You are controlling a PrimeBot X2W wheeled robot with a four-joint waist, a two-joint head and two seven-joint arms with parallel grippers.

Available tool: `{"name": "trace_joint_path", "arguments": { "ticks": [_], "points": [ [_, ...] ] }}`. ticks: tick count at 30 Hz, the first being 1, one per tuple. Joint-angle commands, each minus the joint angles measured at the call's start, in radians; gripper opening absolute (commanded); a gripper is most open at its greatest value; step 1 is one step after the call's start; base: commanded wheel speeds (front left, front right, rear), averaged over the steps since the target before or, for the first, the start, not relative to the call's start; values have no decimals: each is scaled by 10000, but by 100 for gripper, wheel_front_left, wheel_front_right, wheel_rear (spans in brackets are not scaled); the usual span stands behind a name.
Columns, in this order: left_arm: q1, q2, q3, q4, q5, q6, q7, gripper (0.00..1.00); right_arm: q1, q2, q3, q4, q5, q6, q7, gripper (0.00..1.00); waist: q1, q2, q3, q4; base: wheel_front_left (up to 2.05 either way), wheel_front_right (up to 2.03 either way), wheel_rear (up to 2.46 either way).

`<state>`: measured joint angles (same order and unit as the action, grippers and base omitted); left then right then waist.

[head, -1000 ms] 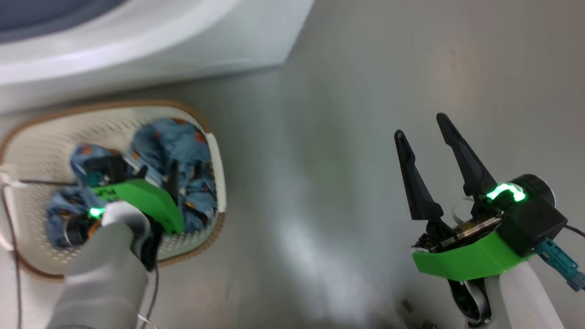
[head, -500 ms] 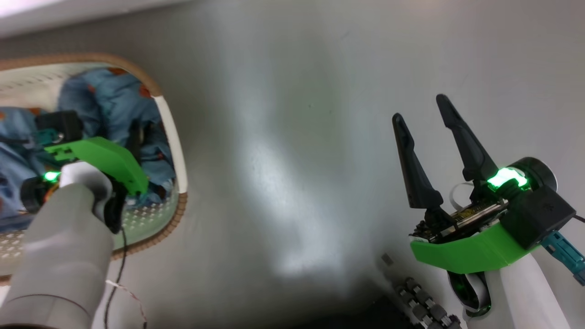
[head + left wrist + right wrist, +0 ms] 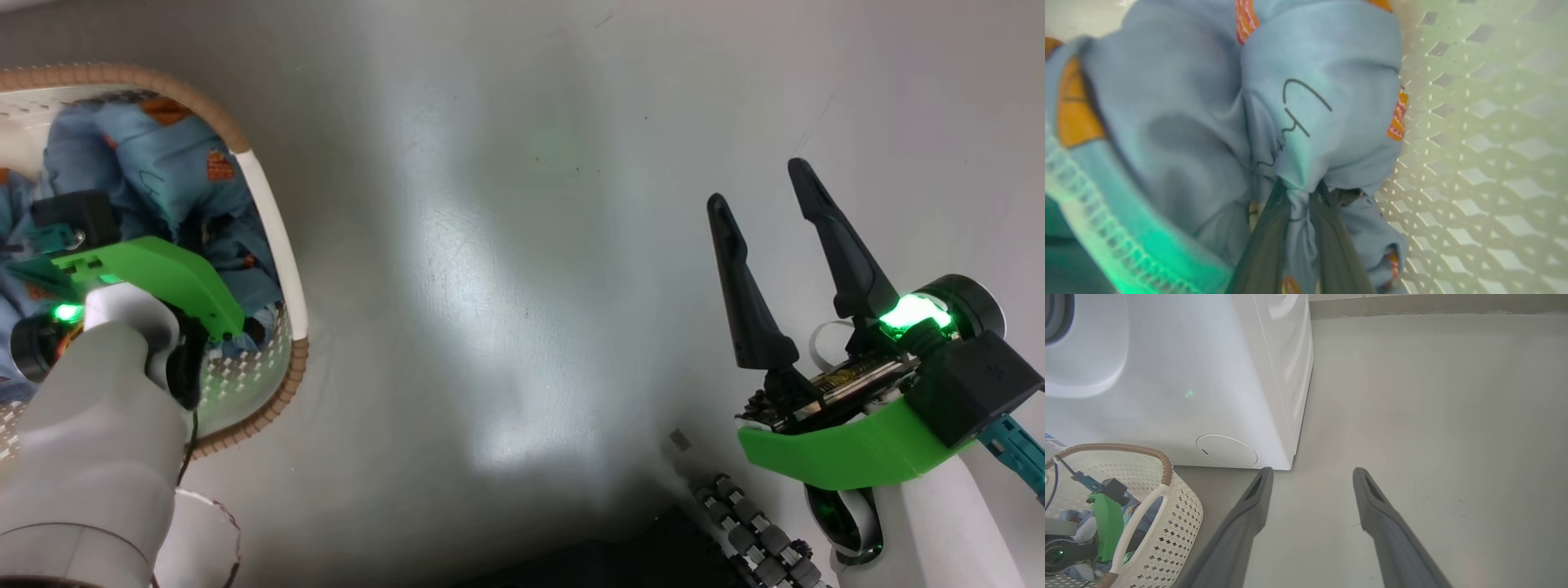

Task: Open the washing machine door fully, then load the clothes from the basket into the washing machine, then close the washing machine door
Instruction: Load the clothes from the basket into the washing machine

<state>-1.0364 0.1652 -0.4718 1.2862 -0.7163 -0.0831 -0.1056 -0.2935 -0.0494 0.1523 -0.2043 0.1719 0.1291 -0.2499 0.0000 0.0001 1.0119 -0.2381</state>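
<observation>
While loading was in hand, the head view showed the right tool (image 3: 757, 181) wide and empty, the basket (image 3: 282, 253) well to its left. The left wrist view showed the left tool (image 3: 1300, 194) pinched on a fold of the clothes (image 3: 1323, 81). In the right wrist view the washing machine (image 3: 1208, 375) stood ahead-left; a lift clear of the rim seemed next.

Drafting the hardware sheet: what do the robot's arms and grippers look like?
Pale grey-white forearms, each with a bright green wrist bracket, a glowing green light and black camera housing. The right gripper and left gripper each carry two long, dark, tapering jaws. A teal connector sits at the right wrist; a thin dark cable trails off the left.
</observation>
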Motion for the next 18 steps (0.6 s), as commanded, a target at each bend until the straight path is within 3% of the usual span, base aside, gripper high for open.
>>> {"name": "trace_joint_path", "arguments": {
  "ticks": [1,18],
  "points": [
    [284,276,245,32,-173,84,-16,0,346,-8,159,-257,4,16,-116,100,0,-1,-10,42,0,0,0],
    [692,39,205,-29,-153,-52,-1442,0,319,-8,8,-50,-188,16,-117,100,0,-1,-951,675,0,0,0]
  ]
}}
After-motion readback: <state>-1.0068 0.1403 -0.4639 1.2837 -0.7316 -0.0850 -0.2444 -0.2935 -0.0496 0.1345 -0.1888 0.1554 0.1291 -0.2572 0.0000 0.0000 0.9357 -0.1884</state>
